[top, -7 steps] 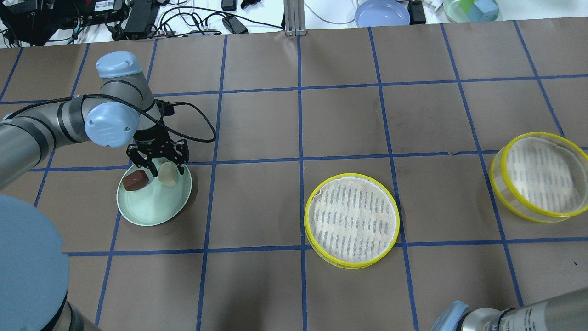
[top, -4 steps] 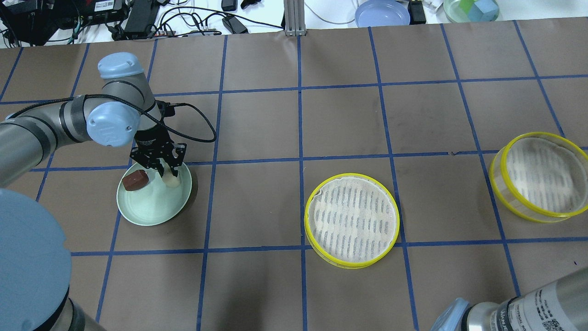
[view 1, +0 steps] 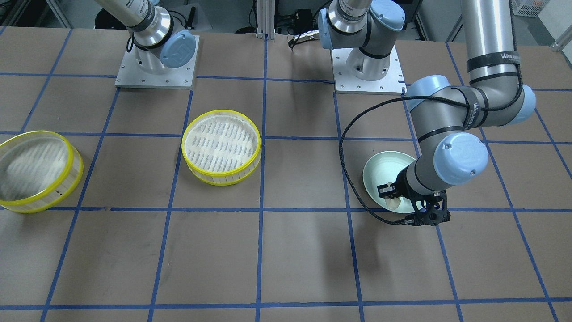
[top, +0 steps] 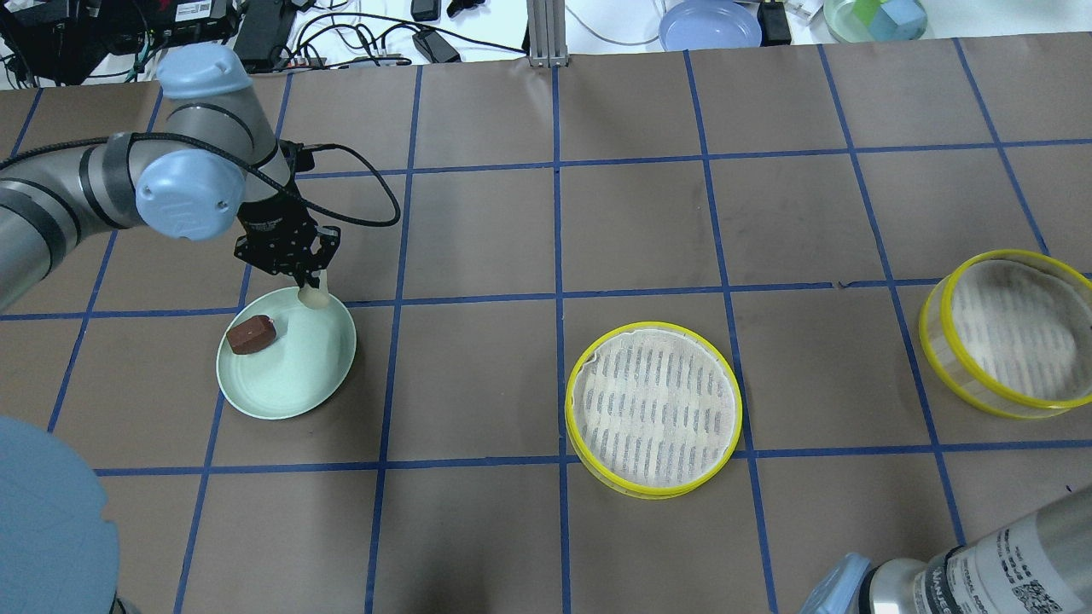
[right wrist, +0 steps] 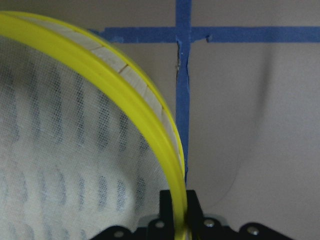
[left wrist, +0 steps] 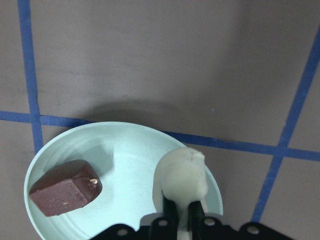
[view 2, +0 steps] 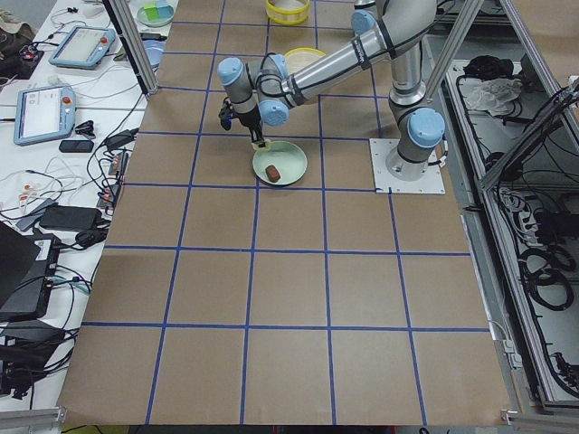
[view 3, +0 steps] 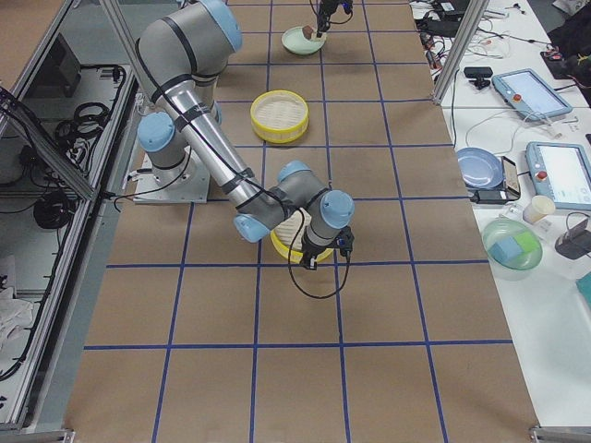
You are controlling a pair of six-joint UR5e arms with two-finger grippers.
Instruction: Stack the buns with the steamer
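Centre steamer tray (top: 653,409): yellow rim, white slatted floor; flat on the brown gridded table (top: 546,230), nearest the robot, nothing in it.
Plate (top: 281,388): pale green, round; on the table on the robot's left, well apart from both trays.
Brown bun (top: 251,333): blocky, reddish-brown; lies on the plate's left part, touching nothing else.
Right-hand steamer tray (top: 1011,333): same make as the centre one, at the table's right edge; it rests flat.
Right gripper (right wrist: 180,200): jaws closed on the right-hand tray's yellow rim, one finger inside the wall, one outside.
Cream bun (top: 313,295): pale, rounded; held upright over the plate's far rim, apart from the brown bun.
Left gripper (left wrist: 183,216): pointing down, jaws clamped on the cream bun's upper end.
Far edge: a blue dish (top: 710,23) and tangled black cables (top: 358,34) on the white bench beyond the table.
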